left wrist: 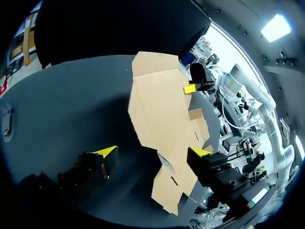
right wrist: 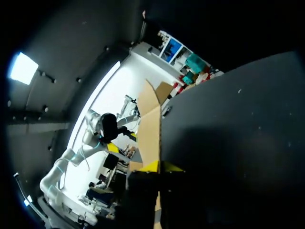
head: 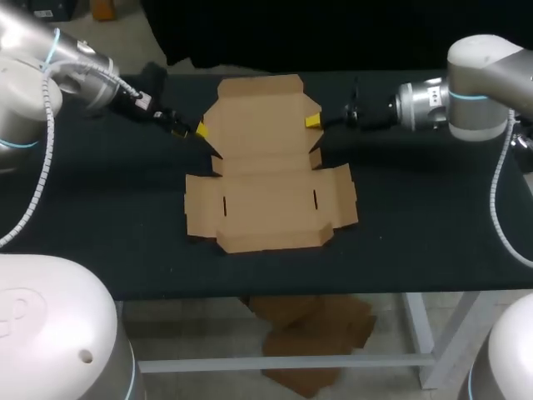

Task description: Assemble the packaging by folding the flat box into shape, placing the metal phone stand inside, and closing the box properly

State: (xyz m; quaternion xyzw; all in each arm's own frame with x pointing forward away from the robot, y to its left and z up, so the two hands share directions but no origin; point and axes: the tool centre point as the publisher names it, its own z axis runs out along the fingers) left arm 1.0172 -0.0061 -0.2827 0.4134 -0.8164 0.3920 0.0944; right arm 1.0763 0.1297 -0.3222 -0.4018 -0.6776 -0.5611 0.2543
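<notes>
- flat box [head: 266,179]: plain brown cardboard, unfolded, held up over the dark surface [head: 108,217] by the right pincer
- head view: narrower panel with angled corners toward 12 o'clock, wider panel with side flaps and two small slots toward 6 o'clock, crease lines between them
- left pincer [head: 193,129] is at the box's 10 o'clock edge, its yellow tip just beside the cardboard
- left wrist view: left pincer [left wrist: 153,152] spread wide, a notched box [left wrist: 162,109] edge between the fingers; one tip sits at the cardboard, the other is apart from it, so nothing is gripped
- right pincer [head: 312,122] is at the box's 2 o'clock side flap, yellow tip on top of the cardboard
- right wrist view: right pincer [right wrist: 159,167] tips close together, pinching the flap; the box [right wrist: 151,129] is seen edge-on, running out ahead from between the fingers
</notes>
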